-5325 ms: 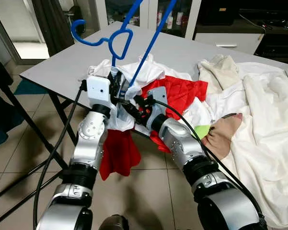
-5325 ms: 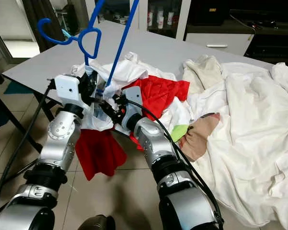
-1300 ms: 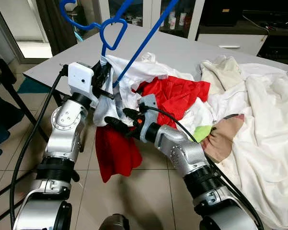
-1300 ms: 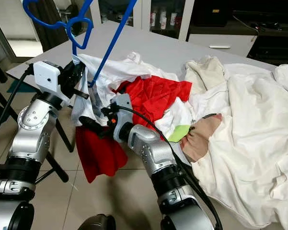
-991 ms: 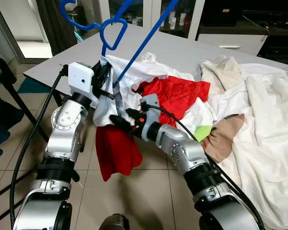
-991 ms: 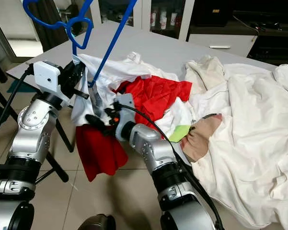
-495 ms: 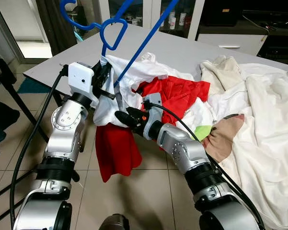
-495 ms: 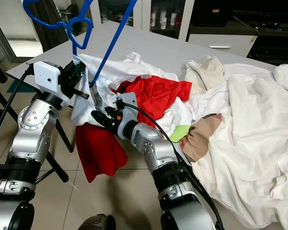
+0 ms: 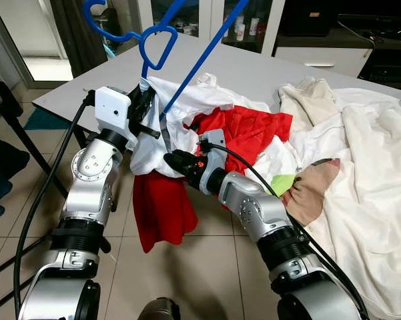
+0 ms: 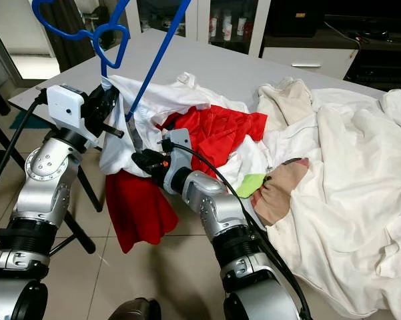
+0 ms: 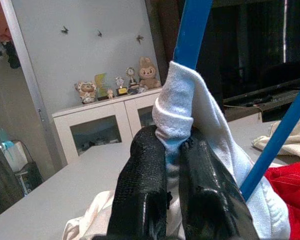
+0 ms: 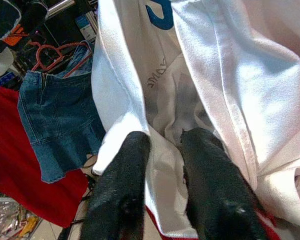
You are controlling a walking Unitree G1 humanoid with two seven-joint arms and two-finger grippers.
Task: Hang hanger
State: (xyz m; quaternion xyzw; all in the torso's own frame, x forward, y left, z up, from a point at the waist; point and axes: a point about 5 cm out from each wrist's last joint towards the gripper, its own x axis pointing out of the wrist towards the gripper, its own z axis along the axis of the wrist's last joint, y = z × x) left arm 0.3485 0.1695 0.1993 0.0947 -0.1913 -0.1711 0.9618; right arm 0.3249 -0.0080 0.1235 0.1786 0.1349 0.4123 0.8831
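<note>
Over the last five seconds I lifted my left gripper (image 9: pixel 144 107) and swung it out to my left, carrying the blue hanger (image 9: pixel 161 50) and the white shirt (image 9: pixel 161 137) up off the table edge. My right gripper (image 9: pixel 172 161) dropped away below, then rose and brought its fingers (image 12: pixel 126 200) to the shirt's lower hem.

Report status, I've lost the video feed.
Left gripper shut on blue hanger arm and white shirt collar. Right gripper open at the shirt's hem. Red garment tangled below, off the table edge.
</note>
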